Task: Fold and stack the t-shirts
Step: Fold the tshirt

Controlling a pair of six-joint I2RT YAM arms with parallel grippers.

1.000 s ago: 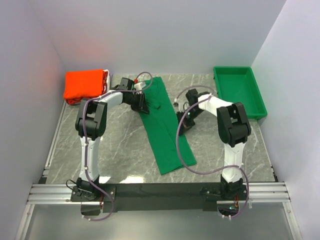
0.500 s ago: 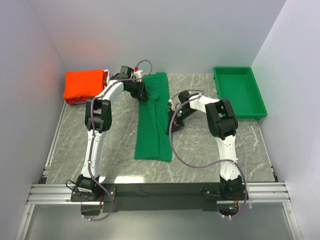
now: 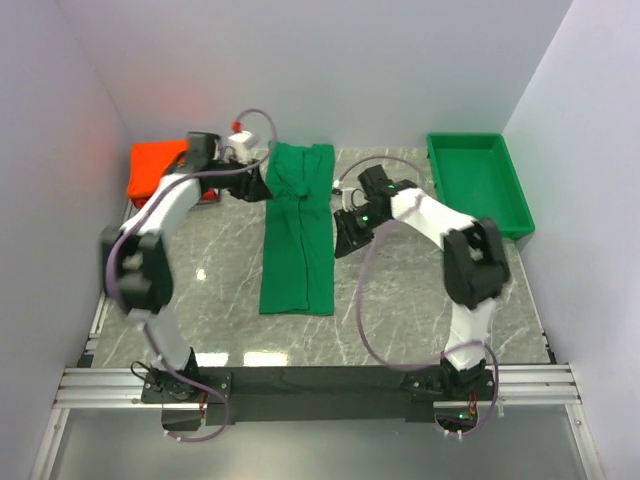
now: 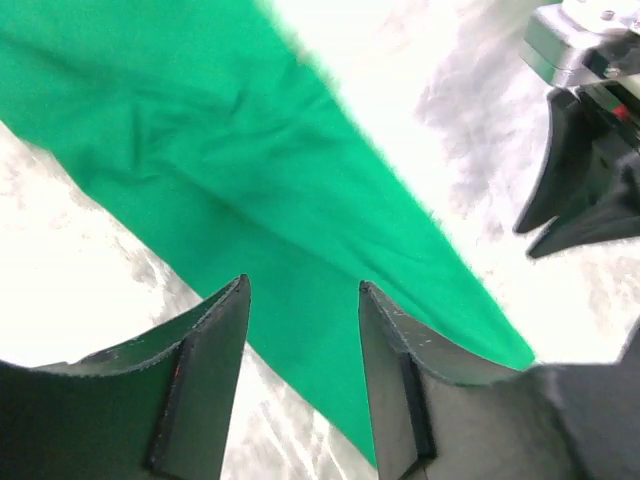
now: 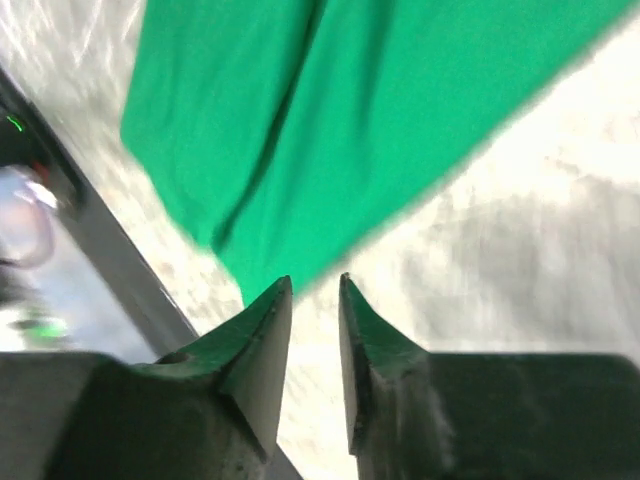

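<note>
The dark green t-shirt (image 3: 297, 235) lies on the marble table as a long, narrow folded strip running from the back toward the front. My left gripper (image 3: 262, 186) hovers at the strip's far left edge, open, with nothing between its fingers; in the left wrist view (image 4: 302, 285) the green cloth (image 4: 250, 170) lies below the jaws. My right gripper (image 3: 344, 237) is just off the strip's right edge, its jaws (image 5: 315, 280) a little apart and empty, with the shirt (image 5: 320, 120) lying beyond them. The orange-red t-shirts (image 3: 157, 168) sit stacked at the back left.
A rigid green plastic tray (image 3: 478, 178) stands at the back right against the wall. White walls close in the table on the left, back and right. The arms' mounting rail (image 3: 320, 385) runs along the near edge.
The green shirt has swung from a diagonal to a straight strip further left. Both grippers have opened and let go of it; the left arm's elbow has swung out left.
</note>
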